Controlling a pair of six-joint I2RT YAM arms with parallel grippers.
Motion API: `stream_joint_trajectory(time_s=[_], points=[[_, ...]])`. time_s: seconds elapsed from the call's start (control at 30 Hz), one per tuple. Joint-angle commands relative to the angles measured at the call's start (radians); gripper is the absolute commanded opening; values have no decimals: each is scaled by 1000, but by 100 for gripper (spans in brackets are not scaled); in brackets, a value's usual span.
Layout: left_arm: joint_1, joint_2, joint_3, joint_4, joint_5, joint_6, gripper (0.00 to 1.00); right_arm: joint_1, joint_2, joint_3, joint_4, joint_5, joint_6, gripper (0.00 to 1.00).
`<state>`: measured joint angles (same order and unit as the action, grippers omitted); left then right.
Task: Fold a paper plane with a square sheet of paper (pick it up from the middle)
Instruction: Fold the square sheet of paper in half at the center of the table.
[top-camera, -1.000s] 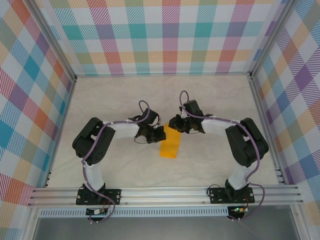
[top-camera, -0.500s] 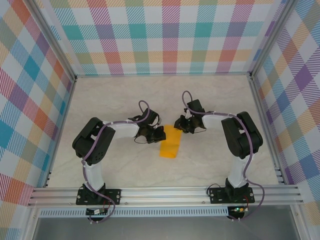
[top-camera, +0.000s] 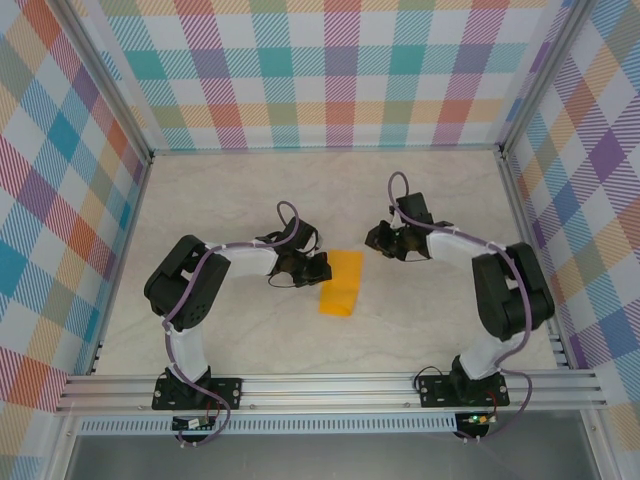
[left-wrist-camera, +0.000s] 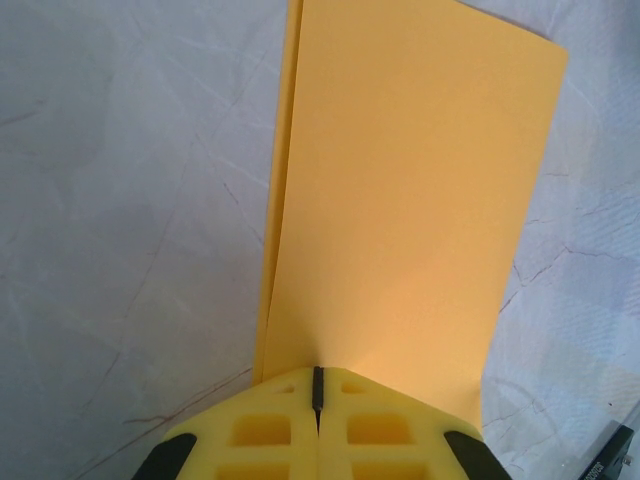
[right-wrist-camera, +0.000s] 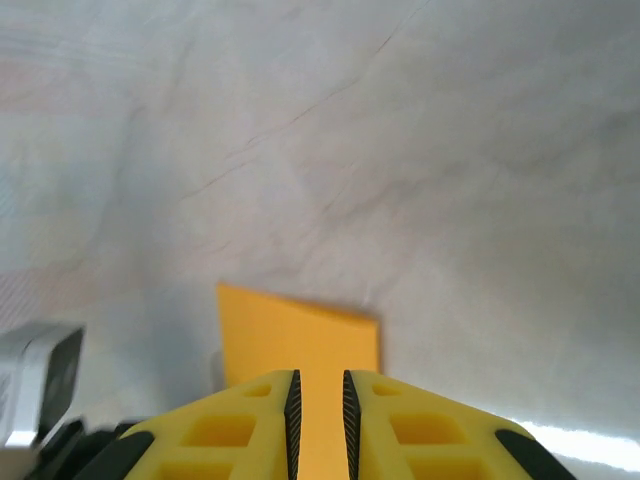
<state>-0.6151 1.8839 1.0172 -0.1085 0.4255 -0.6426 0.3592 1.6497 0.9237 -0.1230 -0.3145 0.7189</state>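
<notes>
Left gripper (left-wrist-camera: 318, 385) first: jaws pressed fully together, just a hairline seam between the yellow fingers, and the tips sit right on the near edge of the paper (left-wrist-camera: 400, 200). Whether a layer is nipped in that seam or the tips are simply pinning it down, I can't tell. In the left wrist view the paper runs from the tips to the top of the frame as a tall rectangle. Along its left side two layers show, a touch out of line. So it's doubled over, lying flat on the pale marbled table (top-camera: 250, 200).

Over to the right gripper (right-wrist-camera: 318, 385): a narrow slot between the fingers, nothing in it. The paper's short end shows through and above that slot, low in the frame. From overhead this gripper sits up and right of centre, apart from the paper. The paper lies just below the middle of the frame, with the left gripper touching its upper left edge.

My read: the halving fold is made and is being held or pressed. No nose corners are folded, so it's early days for a plane. The next move, I'd say, needs the left tips to stop the paper sliding. Meanwhile the right gripper comes in low at a corner, catches a single thin layer and turns it toward the centre line. The risk is grabbing both layers.
</notes>
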Motion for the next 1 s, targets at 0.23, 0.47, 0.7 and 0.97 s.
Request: stream_joint_trajectory(time_s=[0.23,0.47,0.7,0.97], points=[[4,61,-79,-197,-166,-2,0,178,-111,-201,73,-97,229,18],[3,73,-88,-186,-166,-7,0,196,-31,-246,161,-130,329,15],[2,74,-98,-178,-169,-14,0,221,-4,-261,126,-138,321,14],[2,73,-113,-177,-191,-18,0,225,-54,-350,45,-126,275,14]])
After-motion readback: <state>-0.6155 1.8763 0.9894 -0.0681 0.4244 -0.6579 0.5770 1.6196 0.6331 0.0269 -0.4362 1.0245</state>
